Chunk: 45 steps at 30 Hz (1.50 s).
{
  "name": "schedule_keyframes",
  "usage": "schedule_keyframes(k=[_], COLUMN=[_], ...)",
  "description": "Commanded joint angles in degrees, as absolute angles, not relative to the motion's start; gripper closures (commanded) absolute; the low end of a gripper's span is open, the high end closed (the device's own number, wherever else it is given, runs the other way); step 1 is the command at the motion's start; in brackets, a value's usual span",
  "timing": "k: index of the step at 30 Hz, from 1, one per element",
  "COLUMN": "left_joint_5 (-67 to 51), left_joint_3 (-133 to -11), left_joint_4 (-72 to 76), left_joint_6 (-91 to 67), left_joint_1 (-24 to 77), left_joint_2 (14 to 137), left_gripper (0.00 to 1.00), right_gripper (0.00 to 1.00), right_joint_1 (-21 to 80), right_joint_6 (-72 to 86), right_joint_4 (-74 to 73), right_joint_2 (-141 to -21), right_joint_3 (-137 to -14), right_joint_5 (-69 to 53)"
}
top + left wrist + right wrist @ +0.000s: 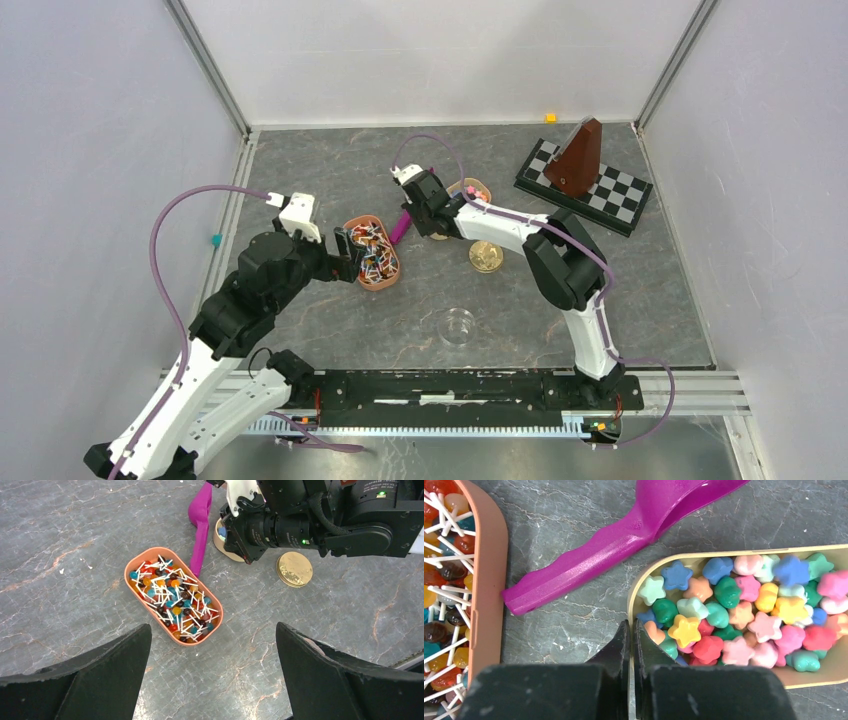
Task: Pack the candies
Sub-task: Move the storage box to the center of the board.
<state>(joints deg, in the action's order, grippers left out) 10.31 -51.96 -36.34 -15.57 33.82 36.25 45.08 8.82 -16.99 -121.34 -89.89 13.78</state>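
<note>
The candies (744,610) are small stars in mixed bright colours, heaped in a beige tray (744,551). In the top view the tray (478,187) lies at mid-table with the candies (468,190) partly hidden by my right arm. My right gripper (631,630) is shut on the tray's left rim, with the thin wall pinched between the fingers; it also shows in the top view (436,222). My left gripper (212,675) is open and empty, hovering over bare table near the orange-brown oval tray (131,565) of stick sweets.
A purple scoop (624,545) lies between the two trays. A gold round lid (486,256) lies right of them and a clear round container (459,326) sits nearer the front. A chessboard (610,200) with a brown wedge (580,158) stands at back right.
</note>
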Motion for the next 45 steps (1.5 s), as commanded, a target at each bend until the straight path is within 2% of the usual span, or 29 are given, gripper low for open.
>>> schedule_keyframes(k=[1,11,26,36,45], left_joint_5=[10.1,10.0,9.5,8.7,8.1], left_joint_3=[-51.6,-51.7,-51.6,-51.6,-51.5], left_joint_4=[-34.8,-34.7,-34.6,-34.5,-34.3], left_joint_6=[-18.3,-18.2,-18.3,-18.4,-18.4], left_joint_1=[33.6,33.6,33.6,33.6,33.6], left_joint_2=[36.4,35.8,34.5,34.0,34.1], left_gripper=[0.00,0.00,0.00,0.00,0.00], right_gripper=[1.00,1.00,1.00,1.00,1.00], right_joint_1=[45.1,45.1,45.1,44.8,43.0], right_joint_6=[6.3,-10.4,-35.3,-37.8,-36.1], right_joint_4=[-15.7,-19.3,-29.0,-29.2,-29.4], right_joint_2=[-117.5,-109.7,-103.4,-95.5,-92.7], right_joint_3=[-87.0,-79.1,-67.6,-57.3,-53.2], right_joint_5=[11.5,4.3,-12.8,-13.3,-11.7])
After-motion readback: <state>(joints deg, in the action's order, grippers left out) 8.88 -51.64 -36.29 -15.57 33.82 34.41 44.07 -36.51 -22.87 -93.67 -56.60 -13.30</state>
